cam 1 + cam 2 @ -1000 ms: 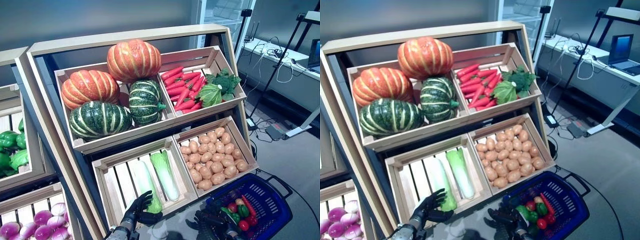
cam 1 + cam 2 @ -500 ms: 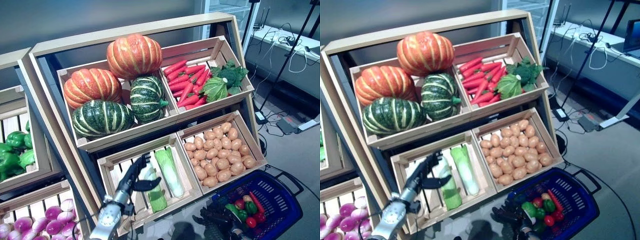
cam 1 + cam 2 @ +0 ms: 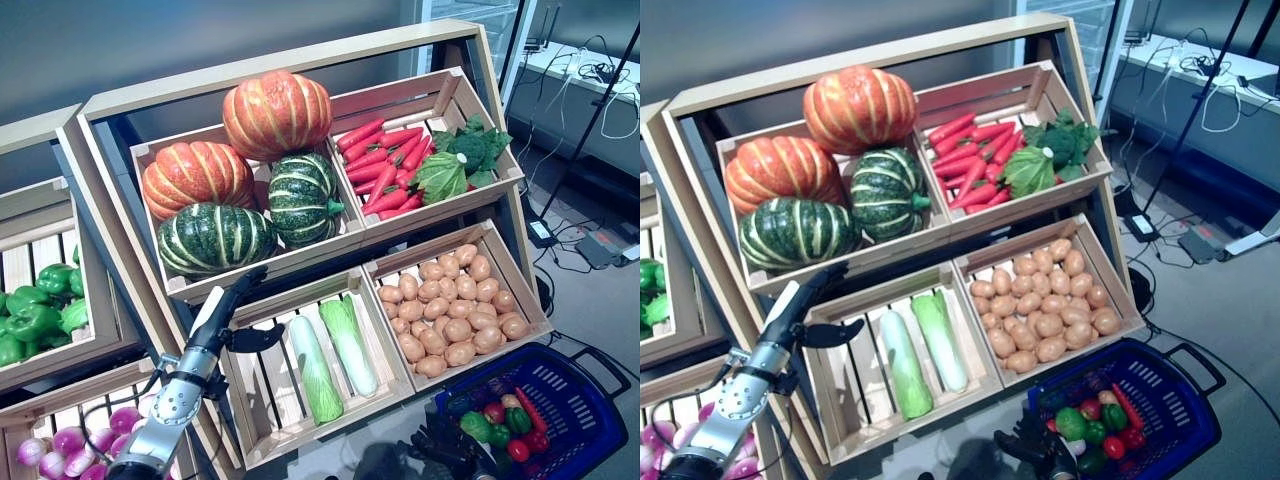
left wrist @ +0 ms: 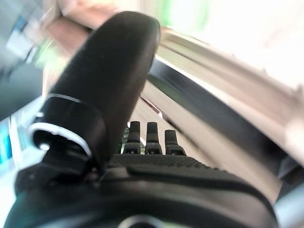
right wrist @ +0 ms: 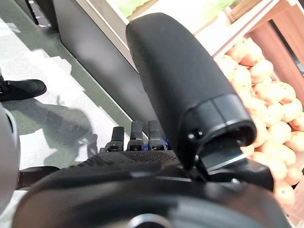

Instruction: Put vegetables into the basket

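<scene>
Lying side by side in the lower-left crate (image 3: 262, 440), the two long green cabbages (image 3: 315, 369) are the vegetables nearest your left hand (image 3: 228, 300), so judge them first. They look light, with a firm pale stalk end and softer leafy tips that would crush or slip if you pinch there; take one across its thicker middle, thumb on one side and fingers on the other.

Your left hand is raised at the crate's upper-left corner, just under the shelf of pumpkins (image 3: 216, 237), fingers straight and spread, thumb out, holding nothing and not touching either cabbage. You would need to come down and to the right to reach the nearer one.

The blue basket (image 3: 583, 433) sits on the floor at lower right, below the crate of potatoes (image 3: 451, 314), with peppers and tomatoes already in it. Your right hand (image 3: 1040, 447) shows dark beside the basket's near-left rim; its wrist view shows the fingers extended and empty.

Carrots (image 3: 383, 166) and leafy greens (image 3: 456, 160) sit in the upper-right crate, well away from either hand.
</scene>
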